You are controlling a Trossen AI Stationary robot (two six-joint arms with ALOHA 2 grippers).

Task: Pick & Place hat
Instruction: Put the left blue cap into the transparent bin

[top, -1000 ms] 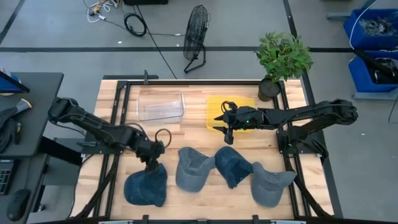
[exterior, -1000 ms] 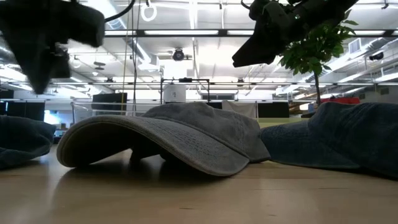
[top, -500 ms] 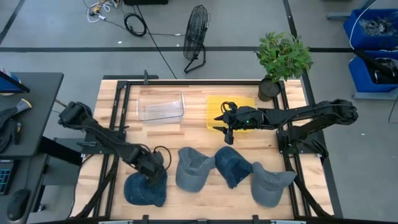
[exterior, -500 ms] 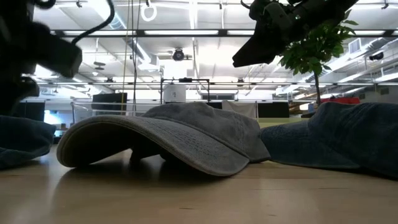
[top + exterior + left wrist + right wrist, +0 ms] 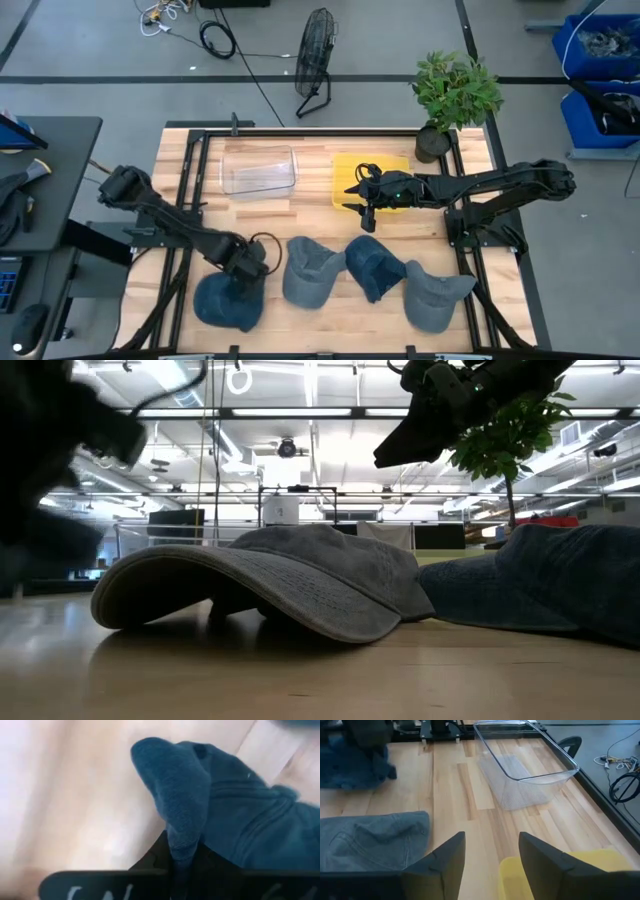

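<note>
Shifted since half a second ago: the dark blue hat (image 5: 222, 302) at the near left of the table, now drawn slightly leftward and bunched under the left gripper (image 5: 247, 268). Wooden table (image 5: 310, 215): pale planks in a black frame, carrying everything below. Row of four hats along the near edge: the dark blue hat at far left; a grey-blue hat (image 5: 308, 272) beside it, its brim filling the low view; a second dark blue hat (image 5: 376, 266) touching that one; a grey hat (image 5: 432, 292) at far right. Clear plastic bin (image 5: 258, 170): at the far side, left of centre. Yellow tray (image 5: 397, 171): just beside the bin, partly under the right arm. Potted plant (image 5: 455, 95): at the far right corner. Left gripper: low at the near left, fingers clamped on a raised fold of the dark blue hat, as the left wrist view shows. Right gripper (image 5: 364, 208): held above the table at the near edge of the yellow tray, fingers (image 5: 443, 857) spread apart and holding nothing.
</note>
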